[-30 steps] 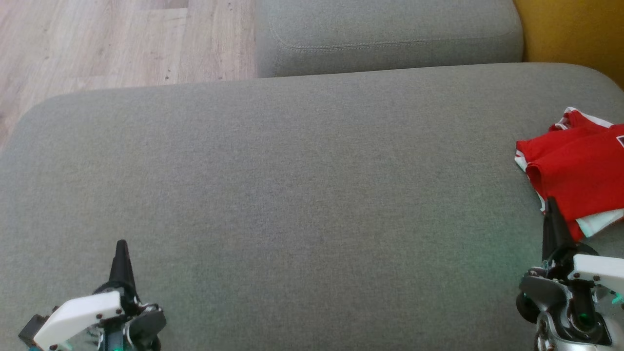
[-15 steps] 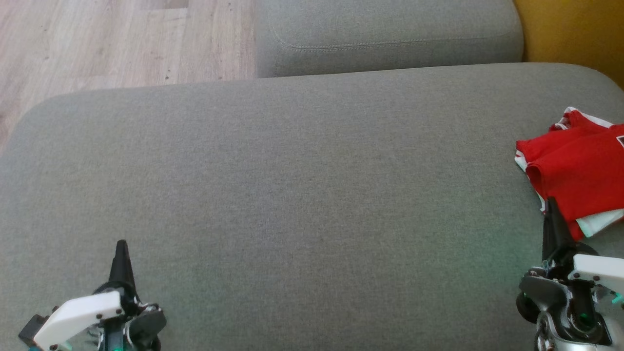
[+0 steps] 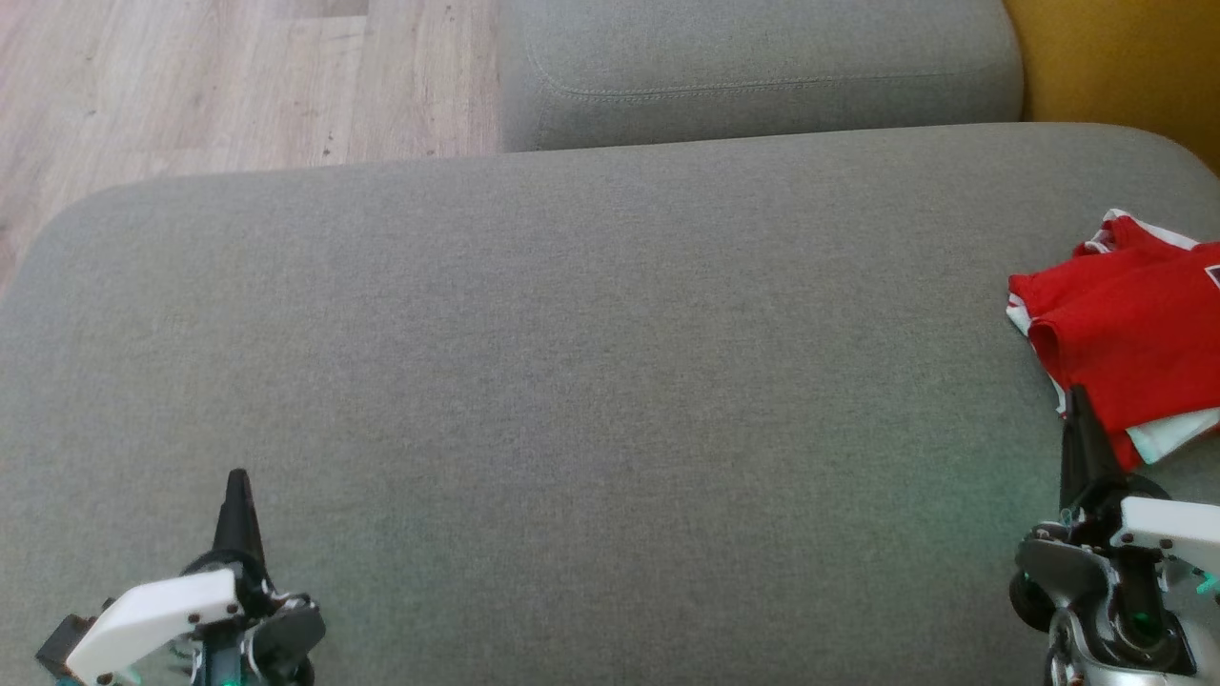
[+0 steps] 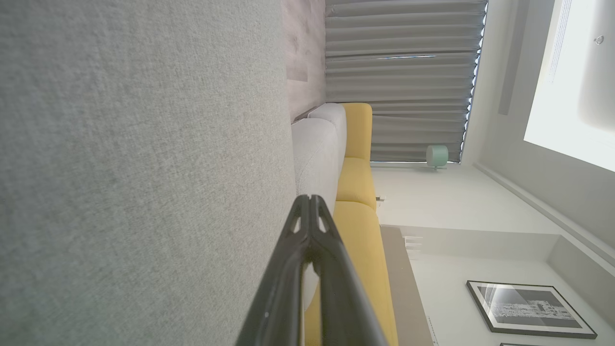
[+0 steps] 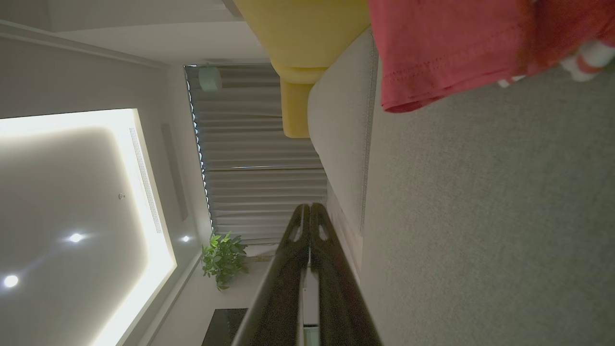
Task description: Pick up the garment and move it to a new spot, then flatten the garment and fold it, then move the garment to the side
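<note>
The garment, red with white trim, lies folded at the right edge of the grey cushion; its right part is cut off by the head view's edge. In the right wrist view the garment shows across the top. My right gripper is shut and empty, its tips just in front of the garment's near edge; whether they touch it I cannot tell. My left gripper rests shut and empty at the lower left, far from the garment. In each wrist view the fingers meet, left gripper and right gripper.
A second grey cushion sits behind the first one. A yellow seat adjoins at the back right. Wooden floor lies beyond the cushion's rounded far left edge. The cushion's wide middle has nothing on it.
</note>
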`<state>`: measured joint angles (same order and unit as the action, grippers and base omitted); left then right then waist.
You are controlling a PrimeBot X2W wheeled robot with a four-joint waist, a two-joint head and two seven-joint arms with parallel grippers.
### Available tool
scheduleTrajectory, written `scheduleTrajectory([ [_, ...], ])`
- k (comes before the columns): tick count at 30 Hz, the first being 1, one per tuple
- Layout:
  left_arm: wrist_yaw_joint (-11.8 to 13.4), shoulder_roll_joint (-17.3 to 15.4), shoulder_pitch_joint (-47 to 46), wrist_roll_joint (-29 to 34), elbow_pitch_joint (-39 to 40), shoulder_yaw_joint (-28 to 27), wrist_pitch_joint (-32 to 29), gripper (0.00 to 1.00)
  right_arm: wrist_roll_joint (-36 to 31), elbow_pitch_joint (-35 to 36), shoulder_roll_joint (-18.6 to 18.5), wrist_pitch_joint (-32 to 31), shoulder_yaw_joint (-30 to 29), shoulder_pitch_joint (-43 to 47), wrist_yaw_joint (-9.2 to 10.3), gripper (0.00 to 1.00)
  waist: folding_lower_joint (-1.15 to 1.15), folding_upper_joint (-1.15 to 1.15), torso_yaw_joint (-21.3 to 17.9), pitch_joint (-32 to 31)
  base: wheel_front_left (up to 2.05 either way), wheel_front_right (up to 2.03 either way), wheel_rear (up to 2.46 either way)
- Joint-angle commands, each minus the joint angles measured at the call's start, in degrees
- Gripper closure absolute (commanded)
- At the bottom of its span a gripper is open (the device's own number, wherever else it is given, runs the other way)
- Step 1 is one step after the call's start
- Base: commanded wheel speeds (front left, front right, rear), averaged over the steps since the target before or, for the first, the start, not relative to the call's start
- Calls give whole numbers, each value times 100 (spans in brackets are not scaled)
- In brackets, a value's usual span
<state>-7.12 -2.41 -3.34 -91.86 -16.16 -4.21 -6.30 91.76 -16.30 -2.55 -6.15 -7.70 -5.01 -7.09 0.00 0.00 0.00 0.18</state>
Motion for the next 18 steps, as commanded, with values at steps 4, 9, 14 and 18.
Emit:
scheduleTrajectory([
  [4,-36,-47,-285,-32,211,-229,-18,100,41,227,-32,-33,119,-117,-40,100,0,0,0,0,0,0,0],
  [9,-36,-47,-285,-32,212,-229,-18,100,41,227,-32,-33,119,-117,-40,100,0,0,0,0,0,0,0],
  [14,-36,-47,-285,-32,212,-229,-18,100,41,227,-32,-33,119,-117,-40,100,0,0,0,0,0,0,0],
  [18,-36,-47,-284,-32,212,-229,-18,100,42,227,-32,-33,119,-117,-40,100,0,0,0,0,0,0,0],
])
